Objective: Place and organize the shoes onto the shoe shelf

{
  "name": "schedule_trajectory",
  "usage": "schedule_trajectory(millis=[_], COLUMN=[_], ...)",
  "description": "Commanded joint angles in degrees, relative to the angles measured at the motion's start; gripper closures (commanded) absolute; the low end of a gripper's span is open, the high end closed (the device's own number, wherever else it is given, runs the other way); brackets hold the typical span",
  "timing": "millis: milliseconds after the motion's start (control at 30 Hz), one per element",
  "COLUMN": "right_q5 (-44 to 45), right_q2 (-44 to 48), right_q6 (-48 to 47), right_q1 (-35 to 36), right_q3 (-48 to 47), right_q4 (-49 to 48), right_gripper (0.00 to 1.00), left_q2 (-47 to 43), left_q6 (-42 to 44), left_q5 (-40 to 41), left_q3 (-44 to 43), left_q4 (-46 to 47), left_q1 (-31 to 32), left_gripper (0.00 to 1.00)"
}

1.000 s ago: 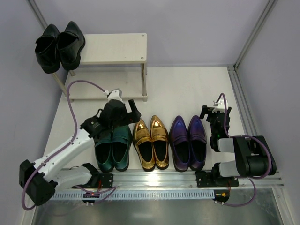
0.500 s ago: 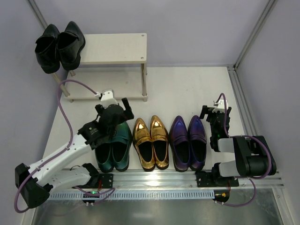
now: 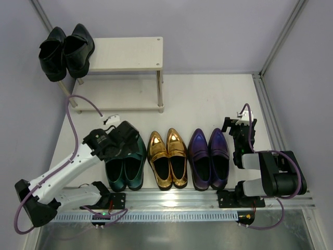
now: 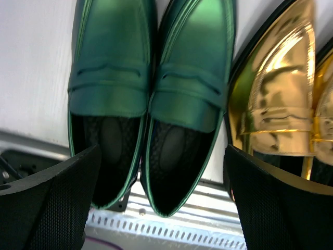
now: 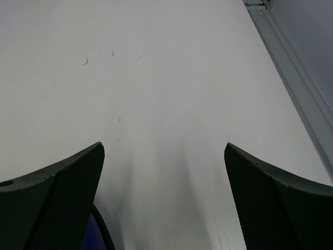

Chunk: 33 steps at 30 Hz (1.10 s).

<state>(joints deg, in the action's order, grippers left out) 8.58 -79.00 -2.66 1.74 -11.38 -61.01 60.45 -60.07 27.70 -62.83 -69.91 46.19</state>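
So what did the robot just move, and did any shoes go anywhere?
The left claw pulled back from near the shoe shelf toward the robot and now hangs open over the green shoes, holding nothing. The gold shoes, purple shoes, black shoes and right claw stayed put.

Your left arm point(image 3: 62, 174) reaches up and to the right from its base at the near left corner, and its wrist is bent so that the left gripper point(image 3: 126, 139) points straight down. Its jaws stand wide apart, the two black fingers point(image 4: 47, 203) at either edge of the wrist view, gripping nothing. Your right arm point(image 3: 276, 177) sits folded over its base, with the right gripper point(image 3: 235, 125) low and pointing away from you, jaws wide apart and holding nothing
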Motion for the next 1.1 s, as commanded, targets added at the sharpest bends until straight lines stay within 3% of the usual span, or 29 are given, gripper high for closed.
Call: schedule_trajectory(millis=[0, 267, 467, 567, 600, 700, 833, 867, 1067], right_q5=[-0.49, -0.58, -0.58, -0.49, -0.49, -0.49, -0.49, -0.58, -0.58], right_q2=[0.69, 0.78, 0.78, 0.69, 0.78, 0.69, 0.78, 0.69, 0.78], right_q6=[0.81, 0.9, 0.81, 0.81, 0.81, 0.72, 0.81, 0.81, 0.81], right_q1=[-0.16, -0.16, -0.16, -0.16, -0.16, -0.07, -0.16, -0.16, -0.07], right_q3=[-0.49, -0.49, -0.4, -0.4, -0.49, -0.49, -0.49, -0.4, -0.49], right_q4=[-2.88, -2.8, -2.79, -2.79, -2.88, -2.88, -2.88, -2.88, -2.88], right_gripper=[0.03, 0.03, 0.03, 0.03, 0.03, 0.03, 0.03, 0.03, 0.03], left_q2=[-3.31, -4.03, 0.64, 0.73, 0.55, 0.11, -0.33, -0.33, -0.68], left_q6=[-9.26, -13.67, -12.61, -11.21, -10.6, -10.5, -9.1, -8.84, -7.25], left_q5=[-5.45, -13.37, -11.71, -14.07, -14.69, -14.87, -14.69, -14.78, -12.6], left_q3=[3.83, 12.9, 16.85, 20.46, 21.25, 22.57, 22.4, 22.4, 18.19], left_q4=[-14.64, -14.04, -9.65, -5.0, -4.1, -3.39, -2.86, -2.78, -5.66], left_q1=[0.82, 6.35, 8.12, 8.12, 8.12, 8.21, 8.12, 8.12, 8.47], left_gripper=[0.02, 0.06, 0.07, 0.23, 0.41, 0.63, 0.83, 0.97, 1.0])
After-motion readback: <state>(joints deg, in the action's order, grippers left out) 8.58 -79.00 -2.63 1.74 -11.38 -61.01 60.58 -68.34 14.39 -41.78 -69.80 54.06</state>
